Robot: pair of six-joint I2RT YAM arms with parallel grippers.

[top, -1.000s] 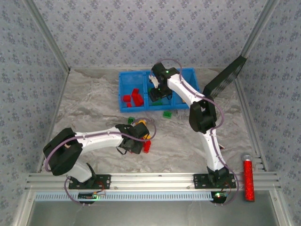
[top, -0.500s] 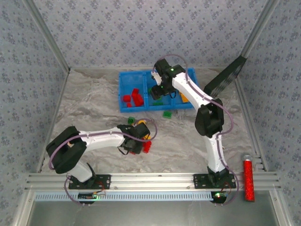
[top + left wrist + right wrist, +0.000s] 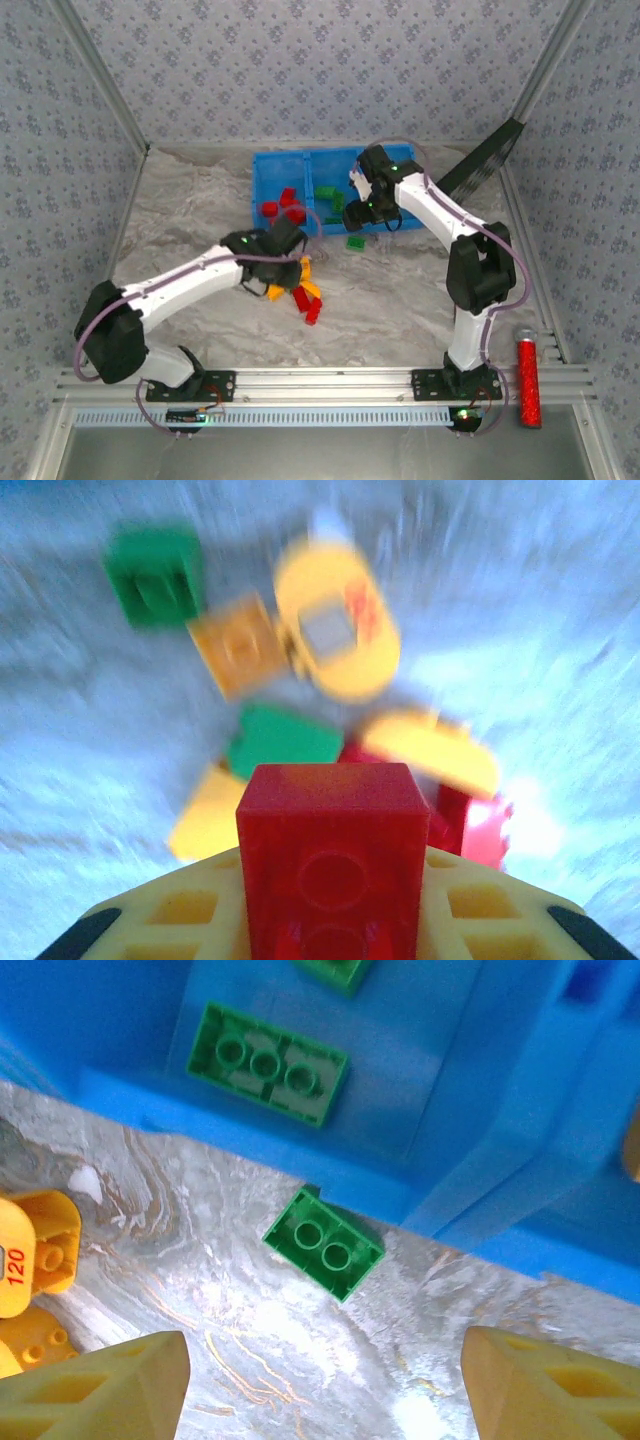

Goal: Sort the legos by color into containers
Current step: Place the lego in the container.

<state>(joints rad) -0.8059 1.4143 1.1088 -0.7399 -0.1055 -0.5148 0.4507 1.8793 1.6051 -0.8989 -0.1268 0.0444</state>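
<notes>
Left gripper [image 3: 333,920]: yellow fingers clamped on a red lego [image 3: 333,830], which is held clear of the table [image 3: 200,220]. The left wrist view is motion-blurred. Under the held brick is a loose pile [image 3: 302,295] of yellow-orange, green and red legos, lying on the marbled surface in front of the blue tray [image 3: 262,165] and apart from it.

Right gripper [image 3: 330,1385]: fingers spread wide with nothing between them. It hangs over the table at the tray's near wall. Directly below the gap is a green lego [image 3: 323,1242], a brick lying upside down on the table, its two-tube hollow underside up, just beside the outer foot of the wall. Whether it touches the wall I cannot tell. Inside the wall, on the tray floor, lies a longer green brick [image 3: 267,1063], upside down, its three-tube hollow underside up.

Overhead view, tray compartments:
- Left compartment: a cluster of red bricks [image 3: 280,208].
- Middle compartment: green bricks [image 3: 326,195].
- Right compartment: mostly hidden by the right arm.

A long red cylinder [image 3: 526,375] lies at the near right edge of the table, well apart from the tray.
</notes>
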